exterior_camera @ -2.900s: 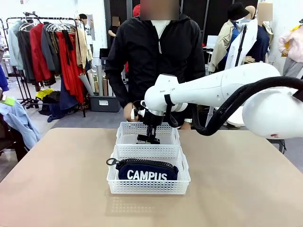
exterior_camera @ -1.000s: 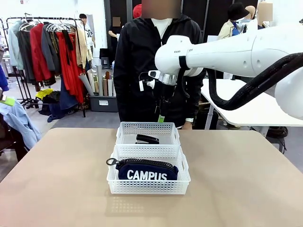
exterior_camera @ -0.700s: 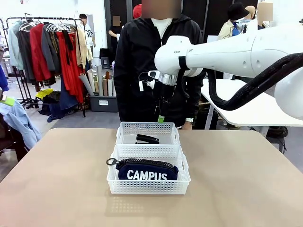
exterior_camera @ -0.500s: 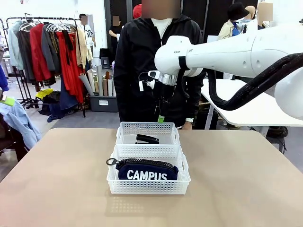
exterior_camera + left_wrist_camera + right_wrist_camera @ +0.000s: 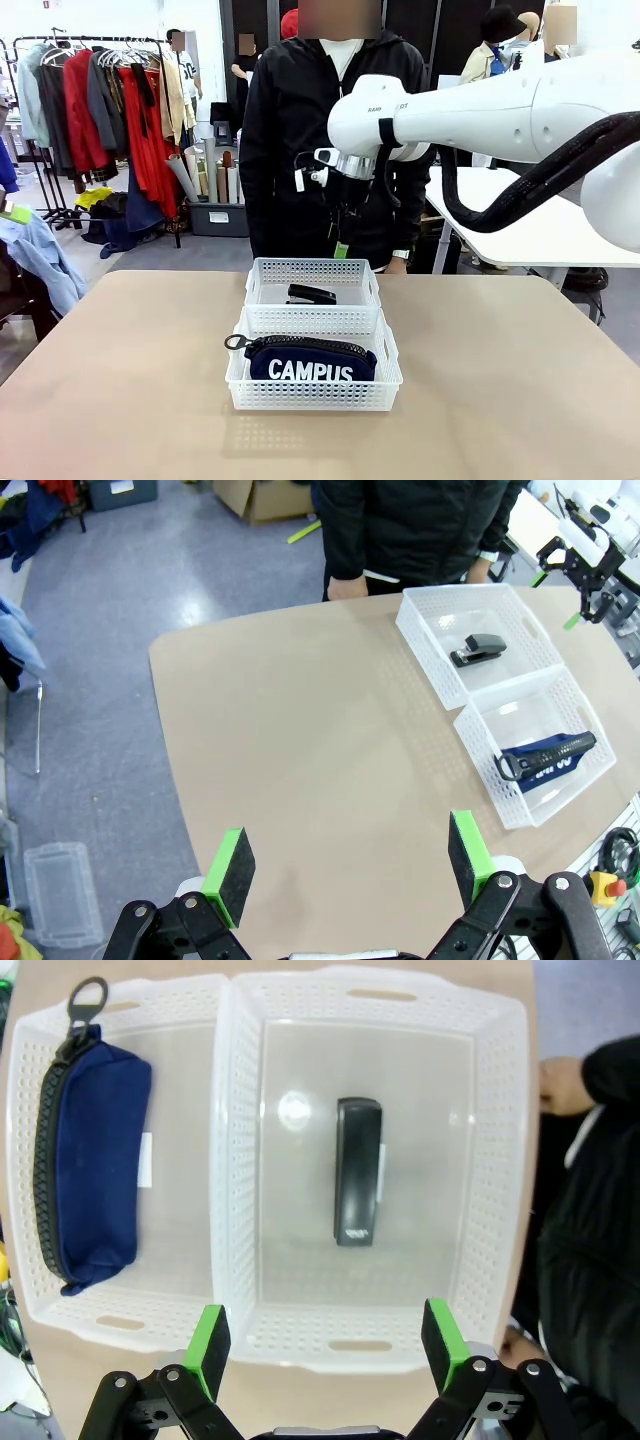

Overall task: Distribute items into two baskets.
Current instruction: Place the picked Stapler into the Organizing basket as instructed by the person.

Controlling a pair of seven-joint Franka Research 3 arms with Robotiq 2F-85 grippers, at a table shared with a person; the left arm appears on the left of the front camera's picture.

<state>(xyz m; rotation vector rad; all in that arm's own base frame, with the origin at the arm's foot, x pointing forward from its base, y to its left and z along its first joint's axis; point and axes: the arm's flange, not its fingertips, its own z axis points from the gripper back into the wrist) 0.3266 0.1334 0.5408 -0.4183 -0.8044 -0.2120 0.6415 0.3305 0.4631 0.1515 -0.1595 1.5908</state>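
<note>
Tabletop baskets (image 5: 313, 322): pouch (image 5: 312, 359), stapler (image 5: 312, 294).

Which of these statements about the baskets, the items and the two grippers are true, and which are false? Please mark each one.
1. The black stapler lies in the basket farther from the robot. True.
2. The navy pouch shares a basket with the stapler. False: it lies alone in the nearer basket.
3. The right gripper holds the stapler. False: it hangs open and empty above the far basket.
4. The left gripper is open, with nothing between its green pads. True.
5. The two baskets stand far apart. False: they sit side by side, touching.
</note>
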